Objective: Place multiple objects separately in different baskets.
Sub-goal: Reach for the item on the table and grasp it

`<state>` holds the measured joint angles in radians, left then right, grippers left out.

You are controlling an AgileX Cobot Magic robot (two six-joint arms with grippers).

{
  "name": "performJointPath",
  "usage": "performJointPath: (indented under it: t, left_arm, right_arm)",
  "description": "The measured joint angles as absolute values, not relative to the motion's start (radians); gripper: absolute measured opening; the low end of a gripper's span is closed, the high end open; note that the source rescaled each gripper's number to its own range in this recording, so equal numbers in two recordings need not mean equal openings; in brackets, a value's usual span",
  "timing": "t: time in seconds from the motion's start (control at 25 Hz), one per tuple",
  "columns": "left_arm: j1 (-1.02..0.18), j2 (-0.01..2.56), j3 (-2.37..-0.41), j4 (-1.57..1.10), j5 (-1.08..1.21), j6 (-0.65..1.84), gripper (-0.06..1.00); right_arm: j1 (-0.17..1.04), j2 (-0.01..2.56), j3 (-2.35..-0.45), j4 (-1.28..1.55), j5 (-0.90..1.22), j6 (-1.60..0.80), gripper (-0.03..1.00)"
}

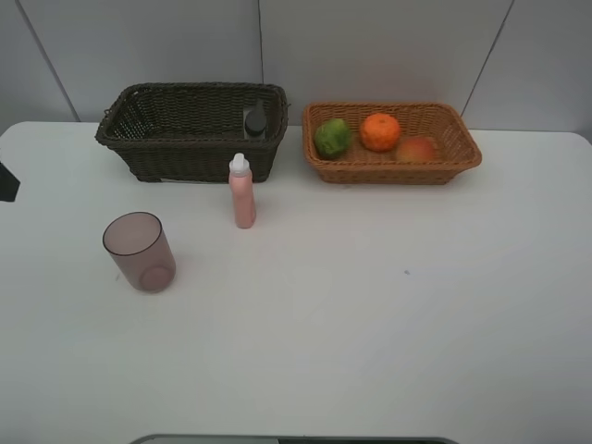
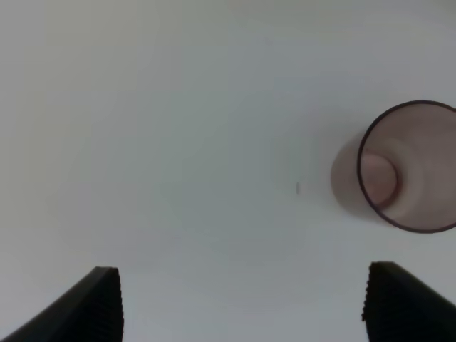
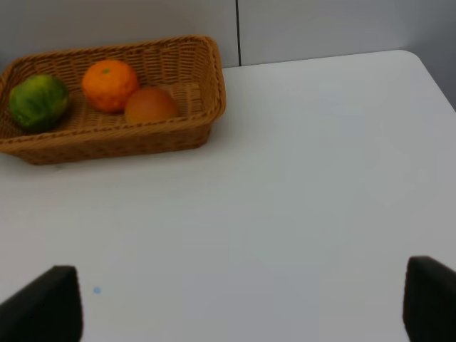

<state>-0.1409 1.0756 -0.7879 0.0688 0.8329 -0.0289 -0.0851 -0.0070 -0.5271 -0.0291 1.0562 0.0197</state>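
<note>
On my high camera I see the deep dark brown wicker basket (image 1: 185,157) at the back of the white table (image 1: 370,314). Just beside it, on the right, is the shallow orange-tan wicker basket (image 1: 388,172). A dark rectangular bottle (image 1: 255,121) stands inside the brown basket, against its back wall. In the tan basket lie a round green fruit (image 1: 332,137), an orange (image 1: 380,131) and a red-yellow peach-like fruit (image 1: 417,149), close together in a row.

The pink bottle with a white cap (image 1: 242,192) stands upright on the table, just in front of the brown basket. The translucent mauve cup (image 1: 140,252) stands upright too, mouth up, nearer to me and more to the left.

My left gripper (image 2: 246,306) is spread wide and holds nothing. The cup is ahead of it and off to one side, not between its fingers. My right gripper (image 3: 239,306) is also spread wide with nothing in it, above bare table, well apart from the tan basket.
</note>
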Motion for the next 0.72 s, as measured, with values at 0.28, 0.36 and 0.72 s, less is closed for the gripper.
performJointPath:
  t: [0.28,0.36,0.72]
  left_arm:
    - [-0.274,1.384,-0.854,0.066,0.776,-0.033,0.87]
    - [-0.301,1.424,-0.854,0.066,0.765,-0.035,0.87]
    - [-0.316,1.544,-0.856,0.065,0.67,-0.036,1.0]
  right_arm:
    - [-0.085,-0.007,-0.527,-0.029,1.056,0.02,1.0]
    - [-0.085,-0.007,-0.527,-0.029,1.056,0.02,1.0]
    - [-0.085,-0.007,-0.527,-0.028,1.056,0.02,1.0]
